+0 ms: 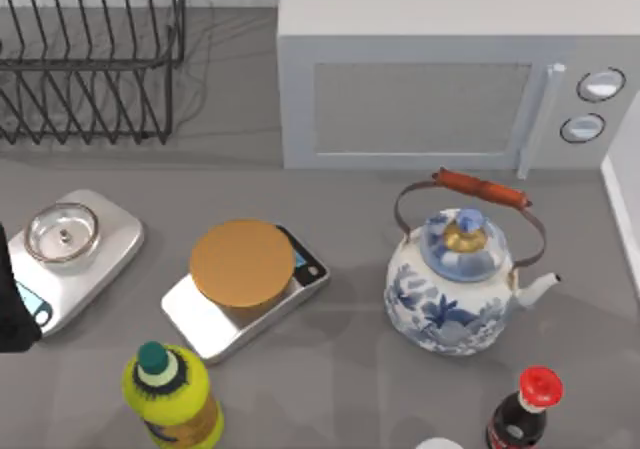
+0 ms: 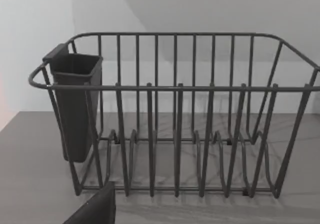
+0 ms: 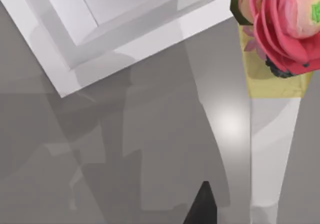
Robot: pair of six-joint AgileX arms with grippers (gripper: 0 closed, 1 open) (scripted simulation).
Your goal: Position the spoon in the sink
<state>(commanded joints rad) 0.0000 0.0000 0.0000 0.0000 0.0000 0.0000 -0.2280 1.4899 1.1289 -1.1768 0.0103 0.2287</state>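
From where I stand nothing has begun: the left pincer (image 1: 15, 309) sits at the surface's left edge, holding nothing. I cannot spot spoon or sink beside scales (image 1: 245, 289) and teapot (image 1: 455, 289).

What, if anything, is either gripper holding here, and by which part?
Nothing. The left arm sits at the table's left edge beside a scale; no spoon lies at either gripper.

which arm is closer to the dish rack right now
Left. The left arm sits at the table's left edge, below the dish rack, its wrist camera facing it. The right wrist view shows a pink flower instead.
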